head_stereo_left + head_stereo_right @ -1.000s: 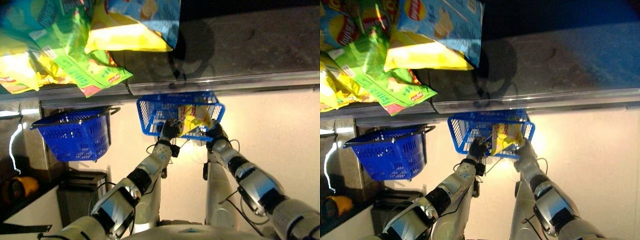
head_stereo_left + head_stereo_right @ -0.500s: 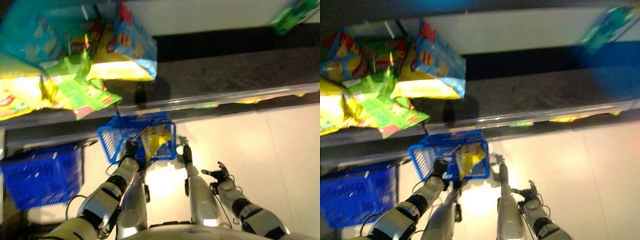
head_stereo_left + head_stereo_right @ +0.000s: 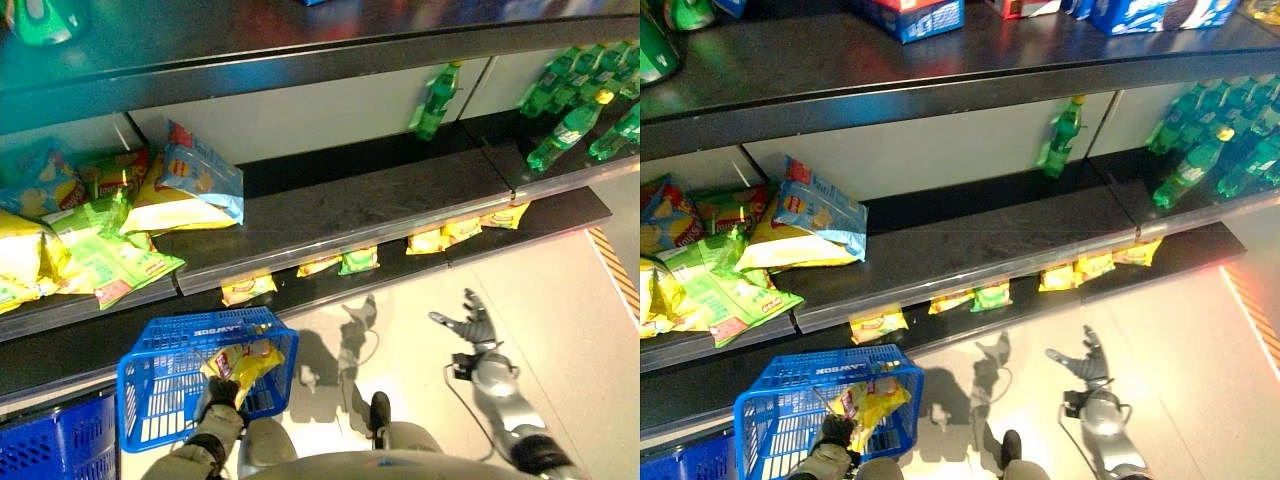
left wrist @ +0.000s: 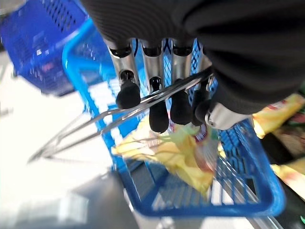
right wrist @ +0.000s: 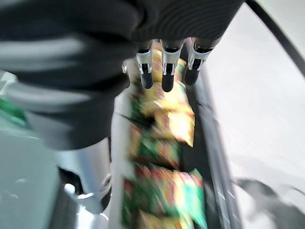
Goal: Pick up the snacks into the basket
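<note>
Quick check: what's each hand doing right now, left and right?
Left hand: shut on the blue basket's wire handle.
Right hand: open, holding nothing.

A dark shelf (image 3: 350, 205) carries snack bags (image 3: 120, 225) piled at one end and green bottles (image 3: 575, 120) at the other. Small packets (image 3: 345, 262) lie along the lower ledge (image 3: 540, 225), beyond the right hand's fingers (image 3: 470, 305).

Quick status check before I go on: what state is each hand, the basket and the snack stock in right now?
Left hand: shut on the basket's wire handle.
Right hand: open, fingers spread, holding nothing, above the floor.
Blue basket: hanging from the left hand, one snack inside.
Yellow snack bag: lying in the basket, crumpled.
Chip bags: piled loosely at the shelf's left end.
Green bottle: upright at the shelf's back.
</note>
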